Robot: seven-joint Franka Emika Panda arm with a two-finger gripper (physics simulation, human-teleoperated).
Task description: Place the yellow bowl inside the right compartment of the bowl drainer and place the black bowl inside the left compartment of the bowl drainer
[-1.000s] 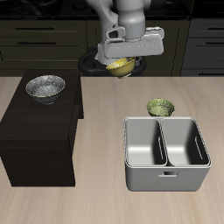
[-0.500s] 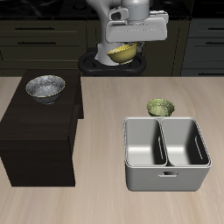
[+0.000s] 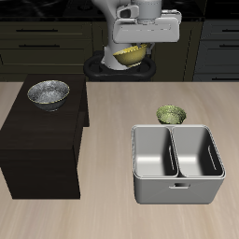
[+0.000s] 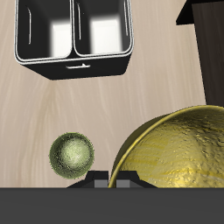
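Note:
My gripper point(image 3: 133, 58) hangs high above the back of the table, shut on the yellow bowl point(image 3: 132, 55), which shows just under the hand. In the wrist view the glossy golden-yellow bowl point(image 4: 179, 150) fills much of the picture and the finger tips show at the bottom by its rim. The black bowl point(image 3: 48, 92), silvery-grey inside with a dark rim, sits on top of the dark cabinet point(image 3: 42, 154). The grey bowl drainer point(image 3: 177, 164) stands on the table nearer the front edge, both wells empty; the wrist view shows the bowl drainer point(image 4: 76, 42) from above.
A small olive-green bowl point(image 3: 170, 115) rests on the table just behind the drainer, also seen as the olive-green bowl point(image 4: 72, 153) in the wrist view. The dark cabinet takes up one side of the table. Dark kitchen drawers line the back.
The gripper rose with the yellow bowl and shifted slightly sideways over the last second. In the last half second it barely moved.

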